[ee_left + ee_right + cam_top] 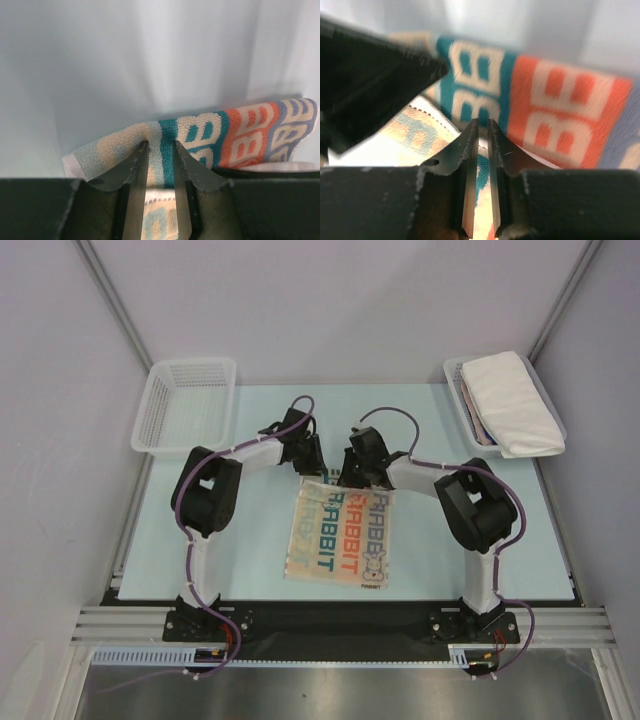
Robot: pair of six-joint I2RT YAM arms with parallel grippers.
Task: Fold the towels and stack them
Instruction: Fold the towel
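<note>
While the RABBIT towel (340,538) lies on the table (200,560) seen from above, the left gripper (310,462) and right gripper (352,472) sit at its far edge. Left wrist: fingers (136,162) straddle the towel's raised edge; whether they pinch it, I cannot tell. Right wrist: fingers (504,150) nearly together, clamped on the cloth.

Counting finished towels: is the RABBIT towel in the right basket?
No, the RABBIT towel lies on the table; the right basket holds a white towel.
</note>
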